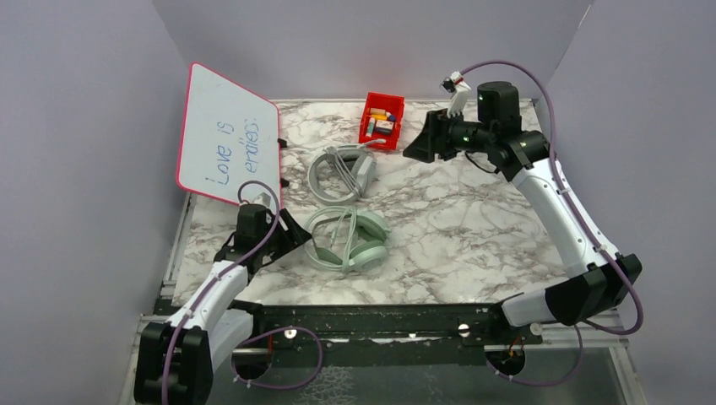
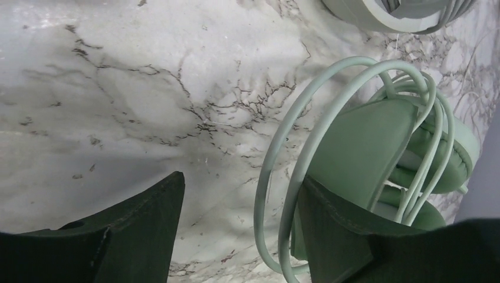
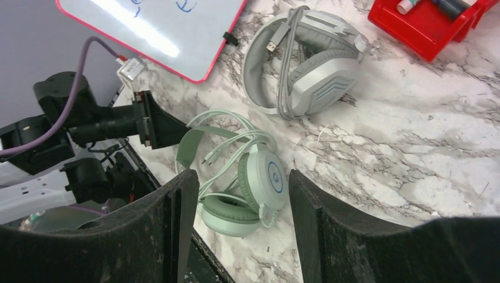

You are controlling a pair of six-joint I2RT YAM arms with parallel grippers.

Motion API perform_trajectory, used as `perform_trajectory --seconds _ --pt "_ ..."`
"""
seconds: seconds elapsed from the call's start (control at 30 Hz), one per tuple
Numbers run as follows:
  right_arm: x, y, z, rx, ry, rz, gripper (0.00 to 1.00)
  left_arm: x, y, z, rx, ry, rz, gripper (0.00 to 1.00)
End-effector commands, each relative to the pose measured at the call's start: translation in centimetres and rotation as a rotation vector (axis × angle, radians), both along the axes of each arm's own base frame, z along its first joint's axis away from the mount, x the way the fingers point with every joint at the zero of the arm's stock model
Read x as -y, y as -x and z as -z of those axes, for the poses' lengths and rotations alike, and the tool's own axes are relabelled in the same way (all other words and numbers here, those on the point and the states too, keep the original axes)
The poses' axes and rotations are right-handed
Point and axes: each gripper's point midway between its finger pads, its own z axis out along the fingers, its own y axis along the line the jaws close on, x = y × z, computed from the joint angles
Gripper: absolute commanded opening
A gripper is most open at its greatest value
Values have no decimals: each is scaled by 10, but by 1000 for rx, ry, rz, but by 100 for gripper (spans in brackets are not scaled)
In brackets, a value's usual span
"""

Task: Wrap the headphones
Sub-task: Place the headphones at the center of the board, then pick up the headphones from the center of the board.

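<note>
A mint-green over-ear headset (image 1: 348, 240) lies near the front left of the white marble table (image 1: 473, 219), its thin cable (image 2: 258, 200) looped over it. The left tool (image 1: 295, 233) sits just beside it, released, jaws spread with a cable loop between them. Behind lies a grey-white headset (image 1: 340, 173), its cable wound across it. The right tool (image 1: 415, 145) hangs raised, jaws apart and empty, near a red plastic bin (image 1: 382, 120). A red-framed whiteboard (image 1: 226, 135) reads "Love is"; its second line is unclear.
</note>
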Motion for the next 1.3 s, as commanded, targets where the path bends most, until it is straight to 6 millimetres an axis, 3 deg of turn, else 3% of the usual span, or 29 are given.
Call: perform_trajectory --seconds 0.0,0.1,0.3,0.43,0.57,0.63,0.73,0.8,0.87,1.13,1.27 --pt "13 -19 1 30 46 69 62 -16 -8 -17 8 -30 -125 72" --pt "19 -29 6 28 70 106 62 -23 -6 -22 -10 -43 -180 84" --pt "43 -53 25 -7 113 201 62 -37 -4 -43 15 -72 -260 88" --pt "76 -79 46 -35 152 320 62 -33 -11 -69 85 -69 -216 91" --pt "125 -114 75 -68 259 501 66 -17 -24 -122 242 -72 -83 96" --pt "148 -132 83 -90 263 567 80 -6 -28 -149 327 -84 -6 96" --pt "180 -157 97 -110 244 666 81 11 -30 -187 451 -120 125 96" --pt "189 -168 111 -127 257 699 82 23 -27 -205 524 -130 198 96" --pt "209 -182 136 -169 296 755 82 35 -24 -220 593 -142 268 97" --pt "243 -232 183 -192 438 827 83 73 -14 -239 720 -174 460 98" --pt "251 -240 208 -234 502 831 86 83 -11 -239 732 -177 507 98"
